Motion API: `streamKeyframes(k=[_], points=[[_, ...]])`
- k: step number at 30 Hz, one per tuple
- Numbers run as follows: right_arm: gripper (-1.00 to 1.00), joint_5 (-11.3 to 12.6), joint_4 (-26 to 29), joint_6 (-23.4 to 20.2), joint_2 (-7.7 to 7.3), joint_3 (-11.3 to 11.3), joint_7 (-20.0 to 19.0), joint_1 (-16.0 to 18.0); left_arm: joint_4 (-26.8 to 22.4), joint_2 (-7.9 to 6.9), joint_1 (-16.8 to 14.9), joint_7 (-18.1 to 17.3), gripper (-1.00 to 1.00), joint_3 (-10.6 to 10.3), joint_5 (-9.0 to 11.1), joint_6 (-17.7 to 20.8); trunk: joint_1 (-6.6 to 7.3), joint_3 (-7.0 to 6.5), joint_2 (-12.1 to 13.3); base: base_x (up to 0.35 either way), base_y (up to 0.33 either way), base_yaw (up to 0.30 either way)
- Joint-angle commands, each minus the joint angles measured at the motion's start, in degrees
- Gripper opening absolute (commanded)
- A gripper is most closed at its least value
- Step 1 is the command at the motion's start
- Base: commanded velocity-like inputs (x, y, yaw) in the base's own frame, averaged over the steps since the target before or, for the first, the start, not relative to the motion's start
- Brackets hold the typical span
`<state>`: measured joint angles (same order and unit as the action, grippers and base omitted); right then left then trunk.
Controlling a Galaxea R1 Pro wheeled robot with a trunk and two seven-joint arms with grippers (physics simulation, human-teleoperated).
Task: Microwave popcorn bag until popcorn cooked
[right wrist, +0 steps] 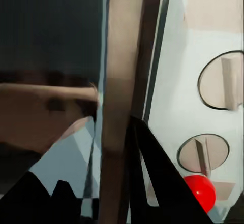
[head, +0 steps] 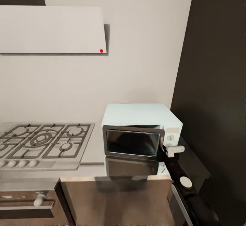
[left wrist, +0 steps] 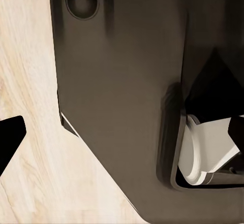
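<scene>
On the steel worktop (head: 92, 152), beside the gas hob (head: 44, 144), the microwave (head: 140, 116) stands with its dark door (head: 132, 142) slightly open. At the door's knob-side edge sits the right gripper (head: 172, 150); whether it is open or clamped cannot be told. A red light (right wrist: 201, 192) glows below the knobs (right wrist: 202, 153).

Right gripper (head: 169, 150) pressed against microwave (head: 136, 116) front, at seam between dark glass door (head: 132, 142) and knob panel (right wrist: 203, 61). Door appears ajar: blocks way into cavity. Dark tall wall (head: 212, 82) close beside gripper's outer side. Bare countertop (head: 94, 147) beyond door, between microwave and gas hob (head: 44, 140): open passage.
</scene>
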<state>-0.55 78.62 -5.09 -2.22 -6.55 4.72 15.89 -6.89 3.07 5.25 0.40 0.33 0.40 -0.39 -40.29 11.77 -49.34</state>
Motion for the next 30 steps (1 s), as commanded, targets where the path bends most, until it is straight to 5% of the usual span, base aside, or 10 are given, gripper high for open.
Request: streamKeyframes(k=[1,9,30], points=[[-1.0,0.46,0.04,-0.36,-0.06,-0.74,0.2,0.02,-0.11,0.01,0.02,0.04,1.0,0.02,0.04,-0.05,0.01,0.08,-0.05,-0.096,0.0,0.0],[-1.0,0.46,0.04,3.02,-0.06,-1.0,-0.06,0.02,-0.12,0.01,0.02,0.04,1.0,0.02,0.04,-0.05,0.01,0.08,-0.05,-0.047,0.0,0.0],[-1.0,0.46,0.04,3.06,-0.06,-0.94,-0.06,0.02,-0.1,0.01,0.02,0.04,1.0,0.01,0.04,-0.05,0.01,0.08,-0.05,-0.125,0.023,0.0]])
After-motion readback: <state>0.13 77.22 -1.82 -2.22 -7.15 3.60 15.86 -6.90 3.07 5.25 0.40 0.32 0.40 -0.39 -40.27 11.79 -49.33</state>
